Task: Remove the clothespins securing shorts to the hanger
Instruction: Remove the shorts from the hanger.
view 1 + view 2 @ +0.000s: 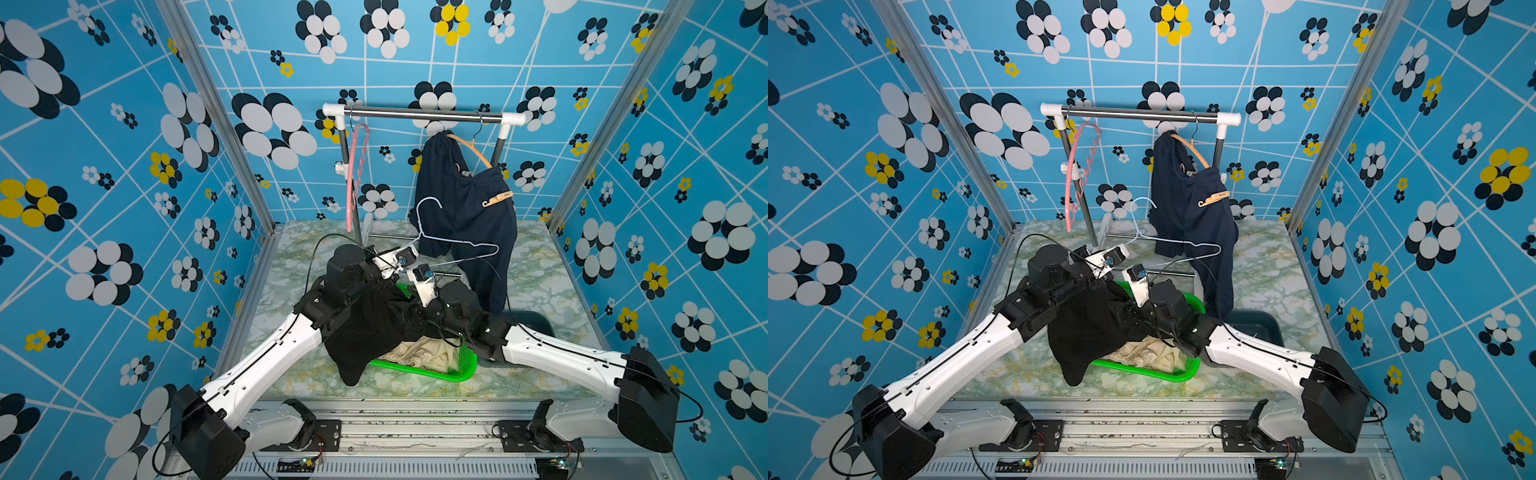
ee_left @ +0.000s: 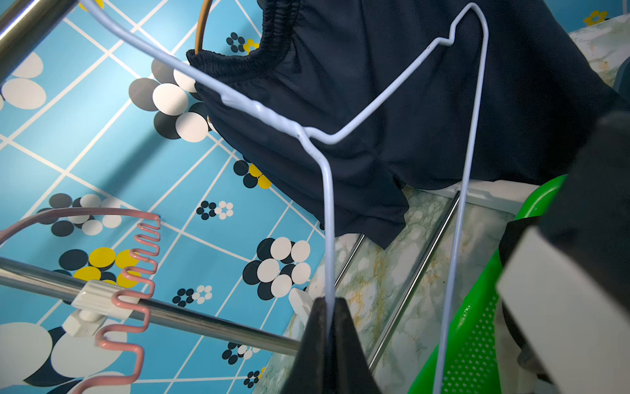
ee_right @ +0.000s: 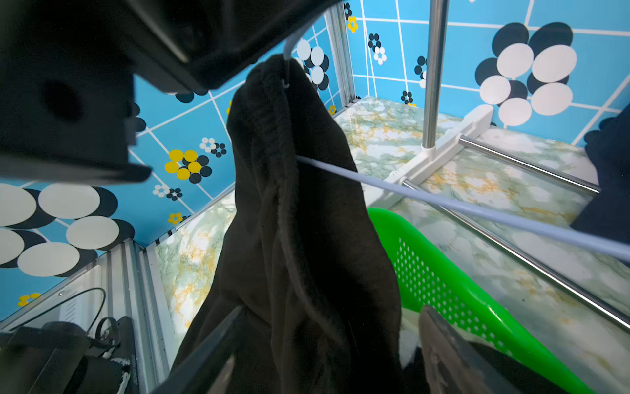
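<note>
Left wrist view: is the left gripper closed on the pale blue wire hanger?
Yes, the left gripper is shut, with the pale blue wire hanger pinched between its jaws.

Black shorts: bunched at the waistband and hanging from one end of a pale blue wire hanger that is off the rail and tilted; the fabric drapes over the near rim of a green basket. No clip can be made out on them. Beige shorts: crumpled inside the basket. Navy shorts: on a wooden hanger hooked on the rail, waistband skewed, legs down to the table. A tan clothespin sits at their waistband.
</note>
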`<state>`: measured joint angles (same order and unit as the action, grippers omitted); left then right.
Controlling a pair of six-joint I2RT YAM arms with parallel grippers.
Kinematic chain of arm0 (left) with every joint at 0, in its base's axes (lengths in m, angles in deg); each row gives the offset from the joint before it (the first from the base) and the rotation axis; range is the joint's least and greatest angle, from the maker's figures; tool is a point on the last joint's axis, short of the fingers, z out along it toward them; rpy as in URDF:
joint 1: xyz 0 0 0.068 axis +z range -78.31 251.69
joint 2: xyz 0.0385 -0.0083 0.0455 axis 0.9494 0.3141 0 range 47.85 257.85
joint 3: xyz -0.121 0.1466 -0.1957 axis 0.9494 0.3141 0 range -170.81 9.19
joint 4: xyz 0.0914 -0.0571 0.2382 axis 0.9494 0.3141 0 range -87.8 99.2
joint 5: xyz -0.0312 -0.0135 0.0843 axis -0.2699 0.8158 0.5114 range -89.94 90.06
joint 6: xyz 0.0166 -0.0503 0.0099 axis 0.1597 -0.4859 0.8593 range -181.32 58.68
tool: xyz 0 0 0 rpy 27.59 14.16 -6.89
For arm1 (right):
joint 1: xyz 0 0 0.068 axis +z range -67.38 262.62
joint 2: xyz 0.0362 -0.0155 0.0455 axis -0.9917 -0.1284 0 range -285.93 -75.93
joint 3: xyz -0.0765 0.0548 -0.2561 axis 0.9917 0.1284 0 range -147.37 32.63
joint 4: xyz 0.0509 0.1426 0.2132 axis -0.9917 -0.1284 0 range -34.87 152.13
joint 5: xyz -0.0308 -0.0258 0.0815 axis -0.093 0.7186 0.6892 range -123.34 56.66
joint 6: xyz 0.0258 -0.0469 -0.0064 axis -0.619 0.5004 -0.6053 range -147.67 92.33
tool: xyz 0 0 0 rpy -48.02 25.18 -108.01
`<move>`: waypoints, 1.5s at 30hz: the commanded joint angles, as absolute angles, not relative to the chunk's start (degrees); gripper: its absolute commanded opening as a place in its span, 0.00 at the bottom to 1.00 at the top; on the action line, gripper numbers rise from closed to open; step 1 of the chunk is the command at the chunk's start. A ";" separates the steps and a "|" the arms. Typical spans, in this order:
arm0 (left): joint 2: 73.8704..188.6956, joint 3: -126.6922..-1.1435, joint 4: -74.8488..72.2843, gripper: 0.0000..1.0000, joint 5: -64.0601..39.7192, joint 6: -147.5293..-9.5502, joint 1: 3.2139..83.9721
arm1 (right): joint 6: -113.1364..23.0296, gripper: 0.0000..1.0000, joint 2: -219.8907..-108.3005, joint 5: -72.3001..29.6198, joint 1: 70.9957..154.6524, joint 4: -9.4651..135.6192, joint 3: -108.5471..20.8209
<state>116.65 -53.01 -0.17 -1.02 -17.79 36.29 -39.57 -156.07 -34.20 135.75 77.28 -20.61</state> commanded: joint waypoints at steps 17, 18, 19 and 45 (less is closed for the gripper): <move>114.13 -54.40 -5.87 0.00 6.03 -17.90 35.78 | -45.80 0.15 -162.30 -17.57 139.06 84.87 -26.46; 113.99 -54.53 -5.99 0.00 6.60 -18.05 35.74 | -45.79 0.15 -162.68 -17.21 139.34 84.36 -26.97; 113.71 -54.62 -5.90 0.00 7.07 -17.95 35.76 | -45.79 0.15 -163.06 -16.96 139.59 83.88 -27.51; 101.04 -47.57 -8.48 0.00 11.13 -36.79 35.66 | -44.94 0.00 -168.35 -16.99 143.46 75.86 -34.94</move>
